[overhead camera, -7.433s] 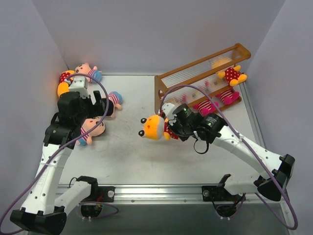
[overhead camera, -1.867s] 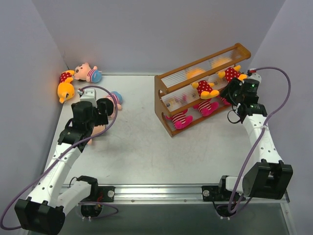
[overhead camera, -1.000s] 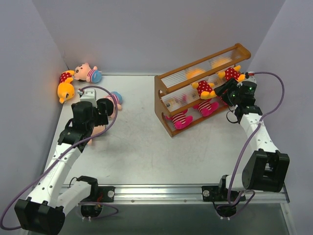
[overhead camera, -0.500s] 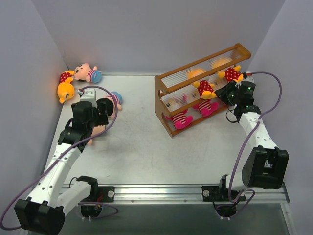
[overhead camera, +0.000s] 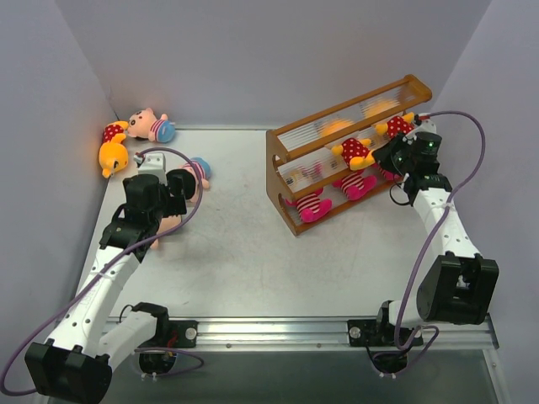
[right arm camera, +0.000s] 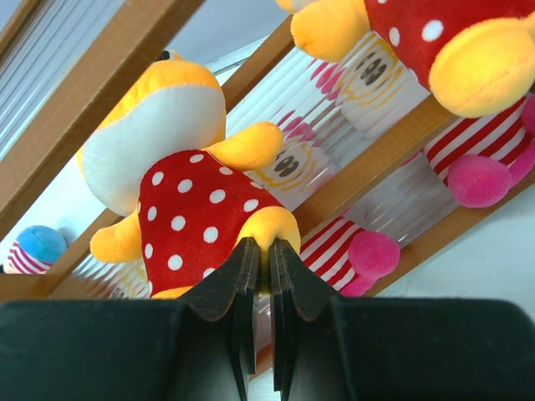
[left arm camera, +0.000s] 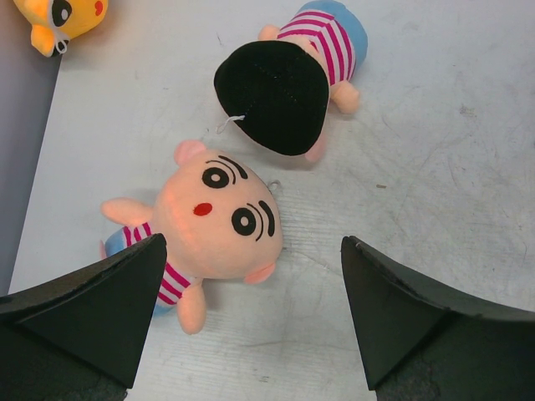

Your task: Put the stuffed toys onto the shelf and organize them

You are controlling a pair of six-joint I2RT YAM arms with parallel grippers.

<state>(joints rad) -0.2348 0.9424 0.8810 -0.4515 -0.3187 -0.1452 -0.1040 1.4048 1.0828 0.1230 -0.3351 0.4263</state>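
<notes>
**Right tool at the shelf, left tool poised over a boy**

**Top view.** The shelf (overhead camera: 278,168) stands slanted at the far right of the surface (overhead camera: 253,261). Two bears sit on its middle tier: the middle bear (overhead camera: 354,151) and the end bear (overhead camera: 400,127). The striped dolls (overhead camera: 312,204) sit on the tier below, with their magenta legs hanging out front. Four toys lie at far left: a corner bear (overhead camera: 109,153), a corner boy (overhead camera: 152,126) and two boys near my left tool (overhead camera: 179,191). My right tool (overhead camera: 389,157) reaches in between the two shelved bears. I judge it is there to straighten a seated toy, not to carry one.

**Left wrist view.** The left tool (left arm camera: 252,244) is spread wide and holds nothing. It straddles the face-up boy (left arm camera: 219,219) from above, which I read as lining up the next pick. He lies on his back and has a round peach face, black brows, a red mouth and a striped shirt. The face-down boy (left arm camera: 276,96) lies just beyond him, black hair upward, blue shorts at the far end.

**Right wrist view.** The right tool (right arm camera: 261,251) is clenched, with its tips touching the middle bear (right arm camera: 201,209) at one yellow foot. I cannot tell whether a nip of plush is caught between them. This bear is yellow, in red with white dots, and sits against a wooden rail. The end bear (right arm camera: 435,42) is at upper right, and magenta feet show below the wooden rail.
</notes>
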